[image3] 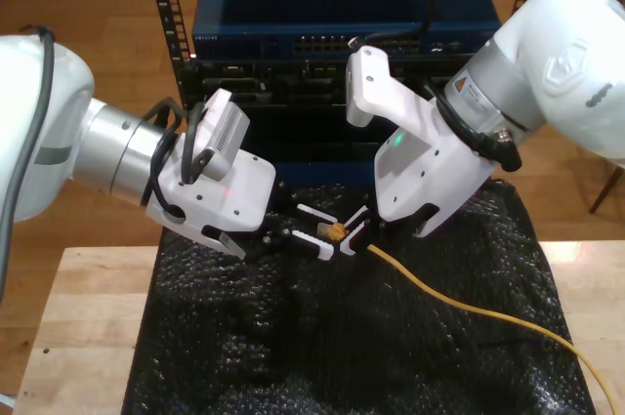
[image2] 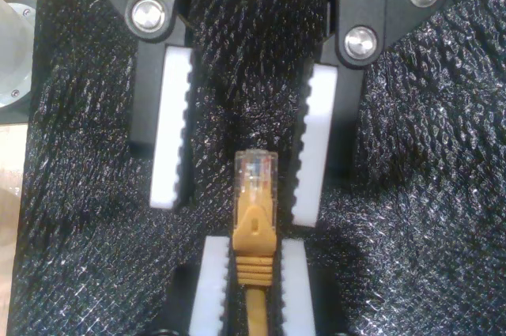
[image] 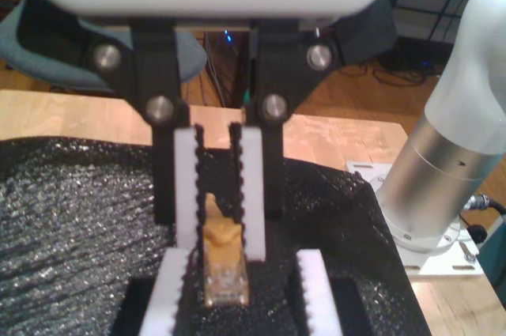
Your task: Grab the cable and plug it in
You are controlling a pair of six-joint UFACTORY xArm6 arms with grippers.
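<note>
Yellow-orange, the cable (image2: 253, 237) hangs in the air above the far part of the black padded mat (image3: 293, 356) that covers the middle of the table (image3: 88, 337). Its clear plug sits between the two sets of fingers. From there it trails over the mat toward the table's near corner at the exterior view's right.

My first gripper (image: 219, 233) has its fingers narrow, pinched on the cable's boot just behind the plug. My second gripper (image2: 237, 190) has its fingers wide, one on each side of the clear tip and touching neither side.

This looks like a handover, and the danger lies in its timing:
- **Early release:** if my first gripper lets go before my second has closed, the plug would probably drop onto the mat.
- **Off-centre closing:** this could twist the plug in the grip or press its latch tab, leaving it crooked for a port on the rack (image3: 322, 15) behind the table's far edge.
- **Crowded fingers:** the two sets are very near each other, so a small sideways drift could knock them together.
- **Slack cable:** the length lying on the textured mat may drag or snag and tug the plug askew.
</note>
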